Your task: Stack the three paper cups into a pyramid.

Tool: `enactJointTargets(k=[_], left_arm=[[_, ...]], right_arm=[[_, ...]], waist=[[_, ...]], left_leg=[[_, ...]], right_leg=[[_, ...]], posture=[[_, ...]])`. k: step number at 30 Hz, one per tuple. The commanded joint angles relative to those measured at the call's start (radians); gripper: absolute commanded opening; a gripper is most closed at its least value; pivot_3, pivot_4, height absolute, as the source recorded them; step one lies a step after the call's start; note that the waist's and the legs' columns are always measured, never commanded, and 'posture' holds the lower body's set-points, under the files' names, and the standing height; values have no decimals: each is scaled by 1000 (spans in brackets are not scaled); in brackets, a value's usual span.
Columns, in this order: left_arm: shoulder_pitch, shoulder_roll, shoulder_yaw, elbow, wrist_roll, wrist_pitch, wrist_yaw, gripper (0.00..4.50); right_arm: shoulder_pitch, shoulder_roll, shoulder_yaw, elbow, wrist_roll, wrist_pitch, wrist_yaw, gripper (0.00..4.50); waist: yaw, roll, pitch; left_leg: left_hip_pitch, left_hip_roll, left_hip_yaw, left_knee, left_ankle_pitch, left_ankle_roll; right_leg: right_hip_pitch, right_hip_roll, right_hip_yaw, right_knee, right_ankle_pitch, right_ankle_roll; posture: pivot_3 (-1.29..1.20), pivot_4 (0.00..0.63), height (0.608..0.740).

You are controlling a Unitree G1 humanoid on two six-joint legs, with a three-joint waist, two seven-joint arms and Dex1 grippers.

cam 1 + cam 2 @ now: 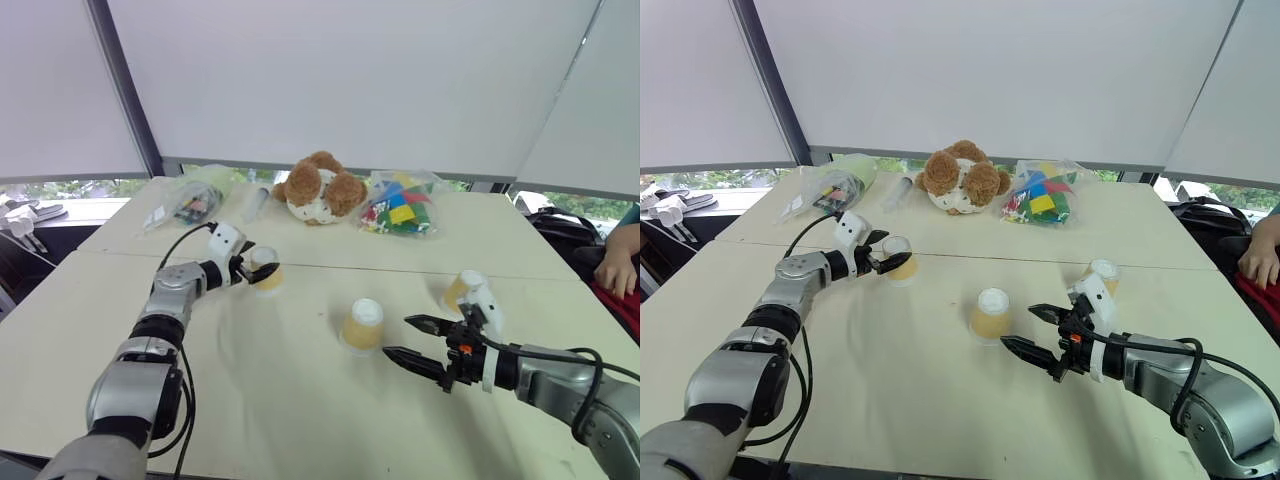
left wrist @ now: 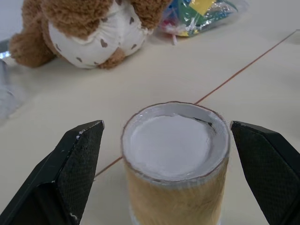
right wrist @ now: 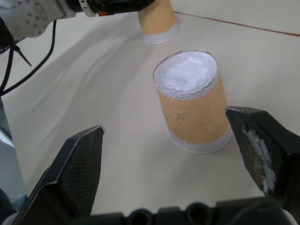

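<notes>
Risk: left gripper [image 1: 248, 268], jaws wide around far cup [image 1: 266, 268], may topple it; right gripper [image 1: 412, 340] released, at middle cup's [image 1: 363, 324] 4 o'clock.

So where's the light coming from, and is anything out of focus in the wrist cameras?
Head views: soft daylight through the white blinds, faint shadows. Left wrist view: cup sharp, teddy bear behind slightly soft. Right wrist view: cup sharp, mild sheen on its base.

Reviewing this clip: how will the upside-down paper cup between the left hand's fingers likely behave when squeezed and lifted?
The paper cup looks thin-walled and hollow, so probably very light and easily crushed by the left hand. Its tapered sides might let it slip downward. Standing on its wide rim, it probably resists tipping.
</notes>
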Motion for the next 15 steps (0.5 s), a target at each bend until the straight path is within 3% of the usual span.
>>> enactJointTargets(k=[1, 4, 9, 15], left_arm=[[-39, 6, 6, 16, 8, -32, -6, 3689], [-47, 5, 11, 30, 12, -39, -4, 2431], [-77, -2, 38, 14, -25, -34, -50, 2404], [-50, -32, -17, -234, -97, 84, -360, 2404]], right_arm=[[1, 4, -31, -37, 7, -17, -10, 4500], [3, 3, -33, -38, 9, -18, -14, 4500], [19, -7, -48, -41, 14, -12, -13, 4500], [76, -69, -139, -33, 31, 1, 31, 4500]], waist=[[0, 0, 0], [0, 0, 0], [2, 0, 0], [5, 0, 0]], left_leg=[[0, 0, 0, 0, 0, 0], [0, 0, 0, 0, 0, 0], [-1, 0, 0, 0, 0, 0], [-5, 0, -2, 3, 0, 0]], right_leg=[[0, 0, 0, 0, 0, 0], [0, 0, 0, 0, 0, 0], [0, 0, 0, 0, 0, 0], [-1, 0, -1, 0, 0, 0]], posture=[[0, 150, 739], [0, 150, 739], [0, 150, 739], [0, 150, 739]])
